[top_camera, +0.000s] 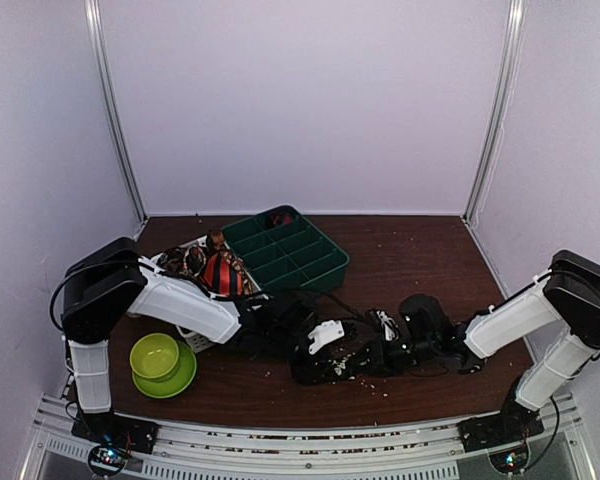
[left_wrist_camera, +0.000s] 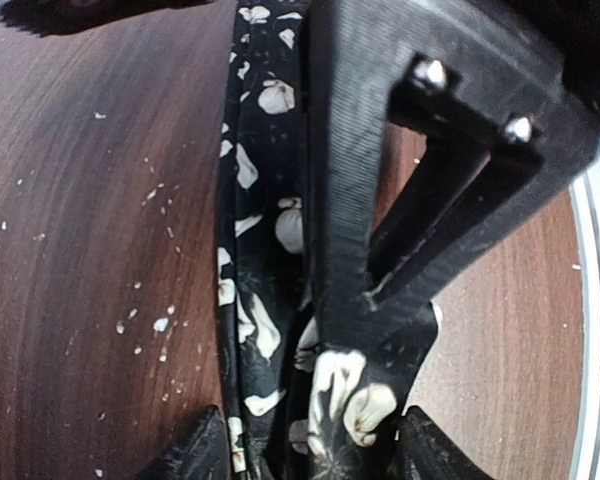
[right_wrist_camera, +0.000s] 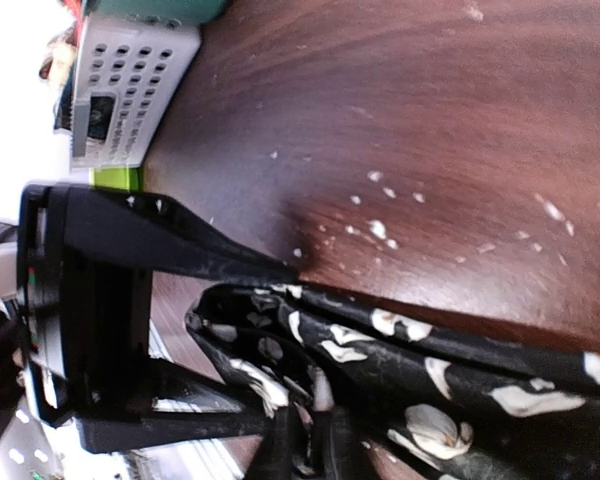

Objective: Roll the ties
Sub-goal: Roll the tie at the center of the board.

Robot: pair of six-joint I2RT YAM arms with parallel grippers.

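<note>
L gripper [left_wrist_camera: 310,455] spread, straddling the tie [left_wrist_camera: 255,250], which lies on the table [left_wrist_camera: 80,250] front-centre betw. the arms. R gripper [right_wrist_camera: 305,450] pinches its bunched end. Risk: if R tugs or L clamps off-centre, the fabric prob. slips and the coil unwinds.

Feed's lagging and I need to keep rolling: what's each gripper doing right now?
Left gripper: open, with the black flowered tie lying between its fingers.
Right gripper: shut on the black flowered tie.
</note>
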